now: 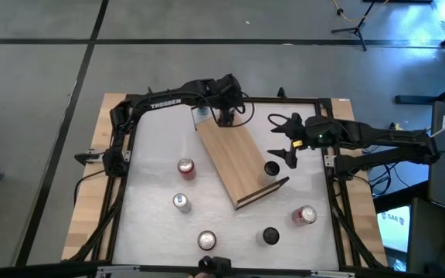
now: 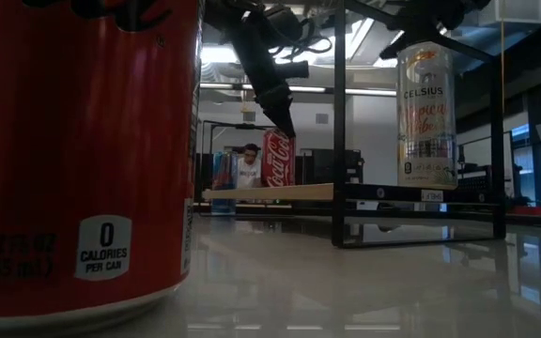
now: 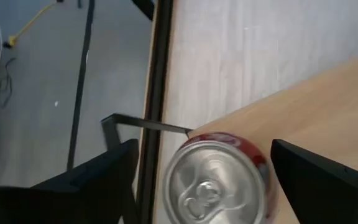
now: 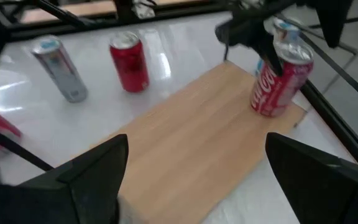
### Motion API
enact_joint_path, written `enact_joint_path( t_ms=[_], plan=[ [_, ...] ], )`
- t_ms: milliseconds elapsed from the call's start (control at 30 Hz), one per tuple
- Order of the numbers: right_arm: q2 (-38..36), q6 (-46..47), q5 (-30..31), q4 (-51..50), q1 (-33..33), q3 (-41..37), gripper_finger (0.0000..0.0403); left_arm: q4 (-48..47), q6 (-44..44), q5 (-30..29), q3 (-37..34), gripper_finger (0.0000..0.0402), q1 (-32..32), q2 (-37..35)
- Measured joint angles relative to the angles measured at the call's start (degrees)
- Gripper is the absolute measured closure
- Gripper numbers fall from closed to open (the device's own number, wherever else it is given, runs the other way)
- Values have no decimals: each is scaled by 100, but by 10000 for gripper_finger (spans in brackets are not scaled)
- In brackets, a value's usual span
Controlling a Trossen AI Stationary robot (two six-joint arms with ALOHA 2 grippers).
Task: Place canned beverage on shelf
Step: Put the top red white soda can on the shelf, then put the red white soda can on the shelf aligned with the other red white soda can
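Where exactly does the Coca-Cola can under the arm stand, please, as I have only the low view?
Observer: The Coca-Cola can stands upright on the shelf, near one end.
Operator: Is the left gripper clamped on it?
Observer: No. The left gripper is above the can, and its fingers are open, with a gap on each side.
Operator: And the right arm?
Observer: The right gripper is open beside the shelf and holds nothing.

You see even overhead light on the white tabletop, with soft glare patches. At table height the room is dim and backlit by ceiling fixtures; the nearest red can looms blurred, and its reflections streak the glossy surface.
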Motion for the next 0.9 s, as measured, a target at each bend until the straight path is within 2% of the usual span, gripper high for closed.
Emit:
enact_joint_path(
  t_ms=[533,733,900],
  plan=[
    [0,-1,-35,-18,0,149,29,-17,-19,42,0,49,-470,-75],
    [-11,137,-36,-57,6,175,29,-151,-301,139,0,49,-595,-589],
    [-17,455,-199,-516,6,528,29,-381,-633,329,0,49,-626,-1116]
  ],
)
